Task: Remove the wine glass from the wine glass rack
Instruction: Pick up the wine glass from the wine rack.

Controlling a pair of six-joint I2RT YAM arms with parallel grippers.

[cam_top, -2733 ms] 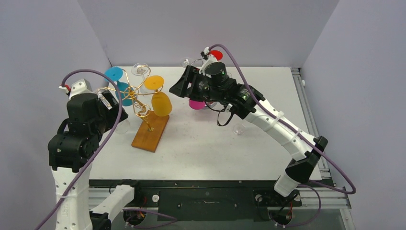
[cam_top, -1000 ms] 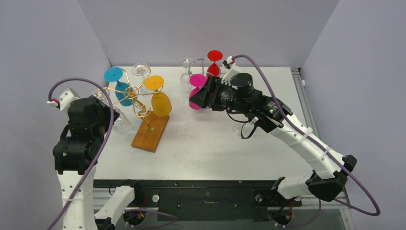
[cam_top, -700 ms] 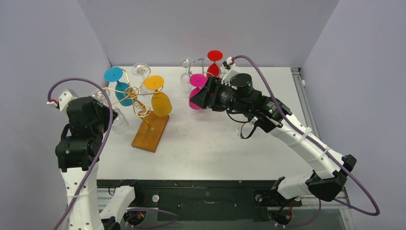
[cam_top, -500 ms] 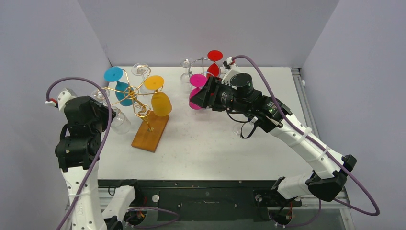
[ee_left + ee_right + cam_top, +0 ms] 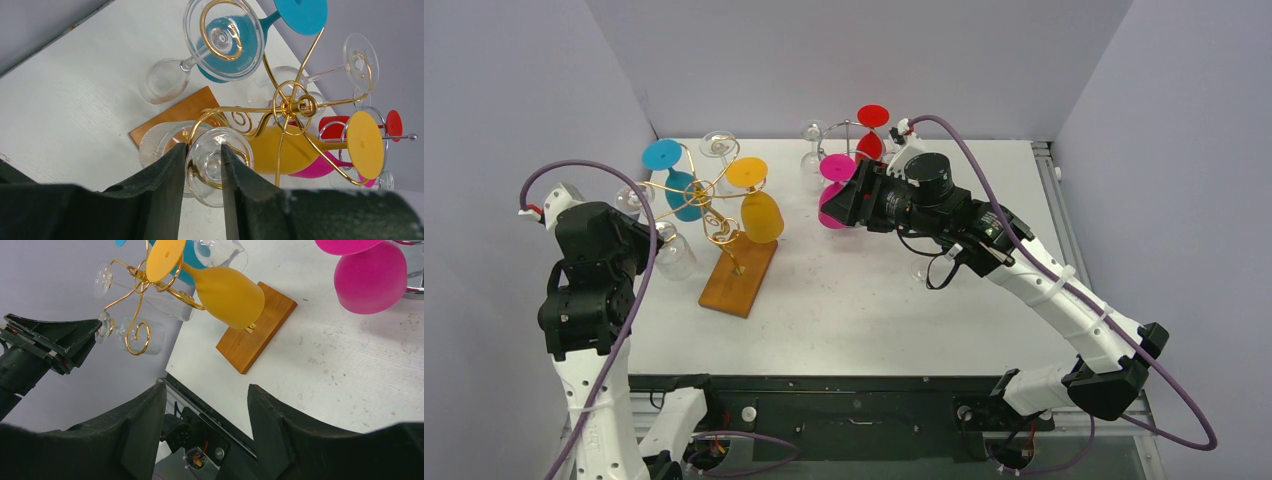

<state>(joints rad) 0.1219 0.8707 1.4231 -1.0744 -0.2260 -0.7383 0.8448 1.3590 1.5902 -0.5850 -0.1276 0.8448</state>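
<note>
Gold wire bent into curls and hooks forms the wine glass rack [image 5: 709,205], which stands on a flat brown wooden base [image 5: 739,275] at about 9 o'clock on the white table [image 5: 874,310]. A clear stemmed wine glass [image 5: 676,262] hangs at the rack's 8 o'clock side, its round foot caught in a gold loop. The left gripper [image 5: 203,156] is at that foot. Its black fingers [image 5: 165,195] stand narrow, with the foot showing through the slim gap and spreading behind both; whether they actually press the glass I cannot tell.

More glasses hang from the same rack: a yellow one [image 5: 762,215] at 4 o'clock, a teal one [image 5: 686,195] at 10 o'clock, and another clear one [image 5: 225,37] whose foot carries a line of small dark print, too small to read.

Over the table's middle, the right gripper [image 5: 206,390] hovers spread wide and empty, near a pink glass [image 5: 832,210]. That glass and a red one [image 5: 871,130] are on a chrome wire rack [image 5: 849,125] at 12 o'clock.
</note>
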